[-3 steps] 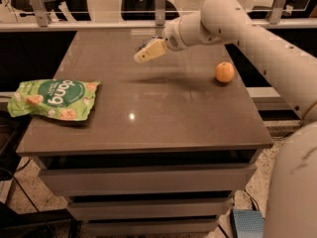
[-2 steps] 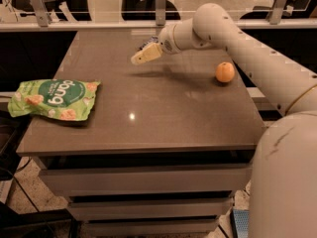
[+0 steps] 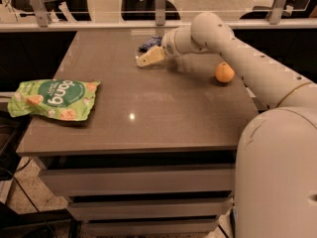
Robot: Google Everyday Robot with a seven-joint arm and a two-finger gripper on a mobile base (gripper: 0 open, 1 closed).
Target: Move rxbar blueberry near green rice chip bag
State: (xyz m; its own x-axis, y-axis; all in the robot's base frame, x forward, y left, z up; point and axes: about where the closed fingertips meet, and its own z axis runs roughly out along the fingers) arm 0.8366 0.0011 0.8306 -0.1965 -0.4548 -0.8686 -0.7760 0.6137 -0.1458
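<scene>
Camera view: grey-brown laminate tabletop (image 3: 163, 115) with drawer fronts (image 3: 138, 181) below it.

- Small flat snack bar in a dark navy glossy wrapper, the rxbar blueberry (image 3: 149, 43), lies near the far edge at about mid-width. Its right end is hidden behind the wrist.
- Cream-coloured two-finger gripper (image 3: 147, 58) hangs low just in front of the bar, tip pointing left and down. Cannot tell whether the claw is spread or pressed together. It seems to be carrying nothing, and the bar looks to be resting on the table.
- Large crinkly light-green rice chip bag (image 3: 53, 99) lies flat at the left edge, well apart from the bar.

Step in hand, as I judge it: reach and grasp.
- The bar is thin and slick, so the tip should go a little farther back and come down over the narrow width. The claw should straddle the wrapper, not prod its edge.
- Close low, near the table surface.
- Lift only enough to clear the top, then carry left and forward. Set the bar beside the bag, not on it.

Around:
- A round orange fruit (image 3: 224, 72) sits to the right under the white arm (image 3: 247, 58). It is clear of the leftward path, though an elbow swing could nudge it.
- The stretch between bar and bag is bare.
- Metal rail posts (image 3: 159, 4) stand just beyond the far edge, so there is little room to overshoot backward.
</scene>
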